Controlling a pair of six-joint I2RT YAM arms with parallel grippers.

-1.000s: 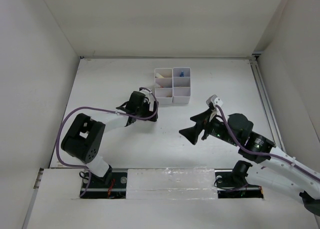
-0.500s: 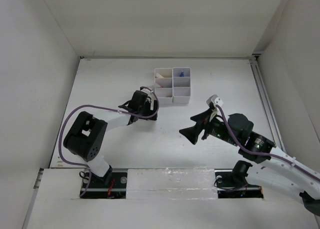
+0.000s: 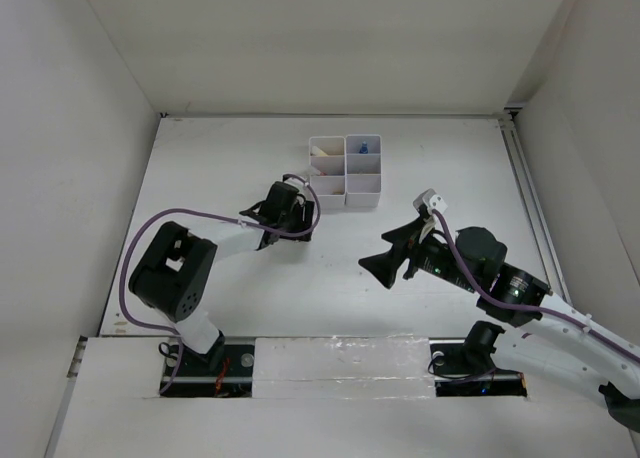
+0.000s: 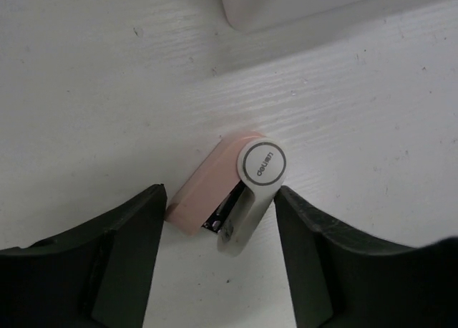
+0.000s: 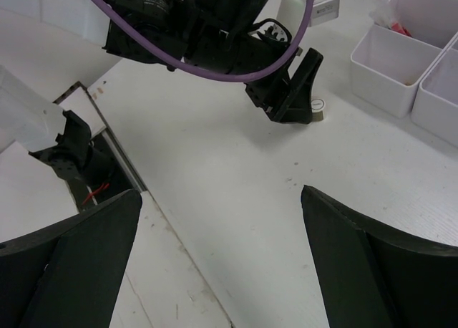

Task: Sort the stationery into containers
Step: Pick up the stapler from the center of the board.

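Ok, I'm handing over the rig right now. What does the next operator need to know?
Left gripper: open, low over the table, fingers either side of the pink item, not clamped on it.
Right gripper: open, empty, hovering to the right of the left one.
Container: just beyond the left gripper. Its far right compartment holds a blue item and its far left a pale item.
Done: at least those two are sorted.
Left: close on the pink item, lift it, and drop it into a compartment.
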